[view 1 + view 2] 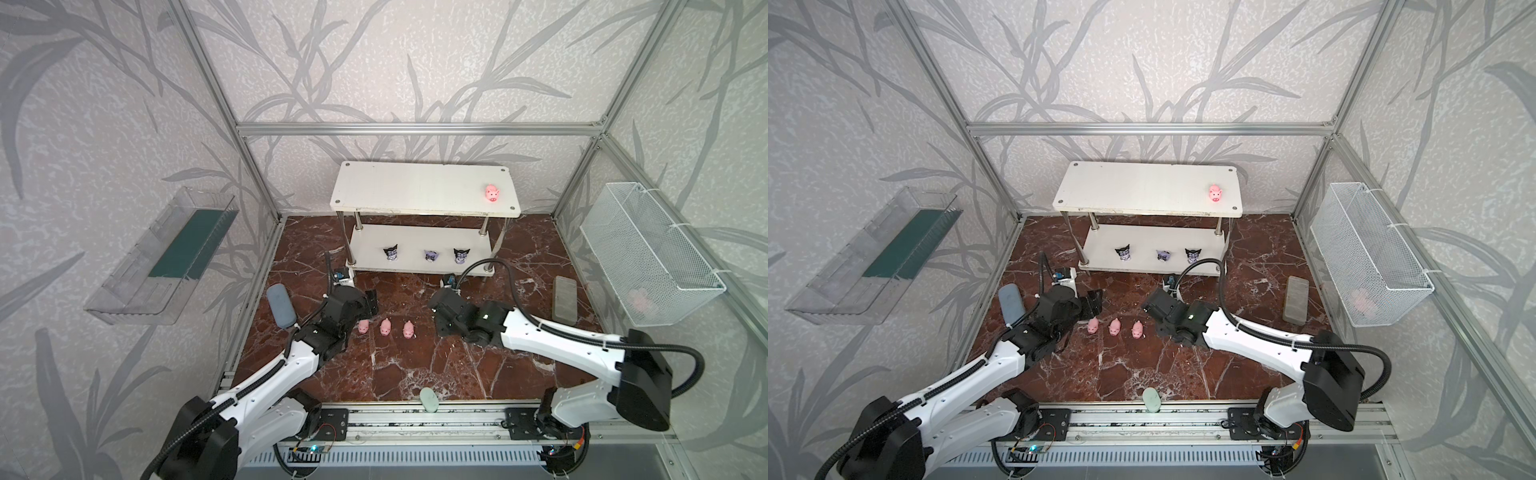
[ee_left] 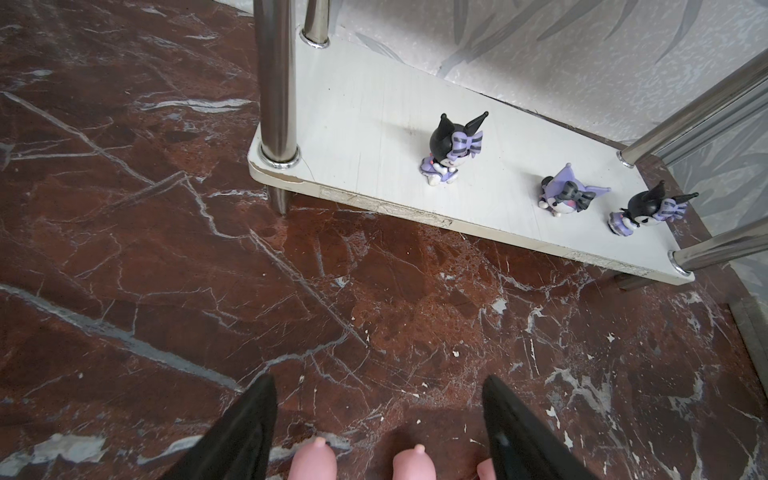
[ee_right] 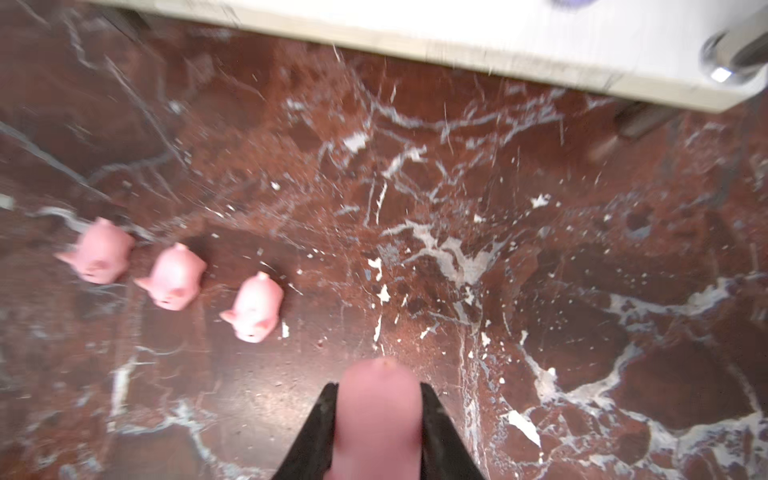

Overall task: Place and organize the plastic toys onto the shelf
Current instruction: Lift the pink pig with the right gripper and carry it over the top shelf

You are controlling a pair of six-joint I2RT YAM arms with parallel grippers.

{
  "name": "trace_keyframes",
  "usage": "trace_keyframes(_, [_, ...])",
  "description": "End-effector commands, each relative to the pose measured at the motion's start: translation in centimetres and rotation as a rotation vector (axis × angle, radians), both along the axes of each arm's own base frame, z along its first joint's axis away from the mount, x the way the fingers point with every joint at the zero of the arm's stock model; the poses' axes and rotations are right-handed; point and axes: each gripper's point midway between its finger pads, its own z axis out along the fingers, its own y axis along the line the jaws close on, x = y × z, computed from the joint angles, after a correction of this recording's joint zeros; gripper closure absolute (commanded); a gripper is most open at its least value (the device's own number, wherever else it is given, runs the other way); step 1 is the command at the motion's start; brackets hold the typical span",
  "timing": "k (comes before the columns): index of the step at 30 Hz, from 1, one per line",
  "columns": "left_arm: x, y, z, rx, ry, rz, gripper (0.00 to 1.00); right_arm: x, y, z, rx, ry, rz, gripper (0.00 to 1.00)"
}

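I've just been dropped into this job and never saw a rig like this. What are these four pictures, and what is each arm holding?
Two white robot arms share a red-brown marble tabletop. Both top views look down on the whole scene; the other two pictures come from a camera on each arm's wrist. The right hand is shut on a tiny pink plastic pig. The left hand is open and empty, close to three more pink pigs in a row on the marble. On the white two-tier shelf, one pink pig stands on the top board and three black-and-purple pointed-ear figurines on the lower board.
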Motion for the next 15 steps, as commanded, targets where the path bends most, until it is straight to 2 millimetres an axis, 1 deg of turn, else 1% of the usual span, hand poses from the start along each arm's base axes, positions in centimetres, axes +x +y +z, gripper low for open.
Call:
trace_keyframes(1, [0.0, 0.1, 0.0, -0.014, 0.003, 0.010, 0.24, -0.3, -2.2, 4.5, -0.058, -0.061, 0.013, 0.69])
trace_keyframes(5, [0.2, 0.2, -0.2, -0.008, 0.010, 0.013, 0.24, 0.8, -2.6, 10.3, -0.080, -0.184, 0.049, 0.68])
trace_keyframes(7, [0.3, 0.2, -0.3, -0.008, 0.014, 0.011, 0.24, 1.5, -2.2, 13.7, -0.063, -0.245, 0.069, 0.68])
trace_keyframes(10, [0.4, -0.1, -0.3, -0.018, 0.017, 0.000, 0.24, 2.9, -1.3, 17.5, -0.026, -0.308, 0.098, 0.68])
trace_keyframes(13, [0.5, -0.2, -0.5, -0.022, 0.022, -0.005, 0.24, 5.1, -0.9, 20.2, -0.022, -0.366, 0.097, 0.67])
trace_keyframes(15, [0.6, -0.2, -0.6, -0.027, 0.024, -0.003, 0.24, 6.9, -0.7, 21.1, -0.017, -0.383, 0.088, 0.67])
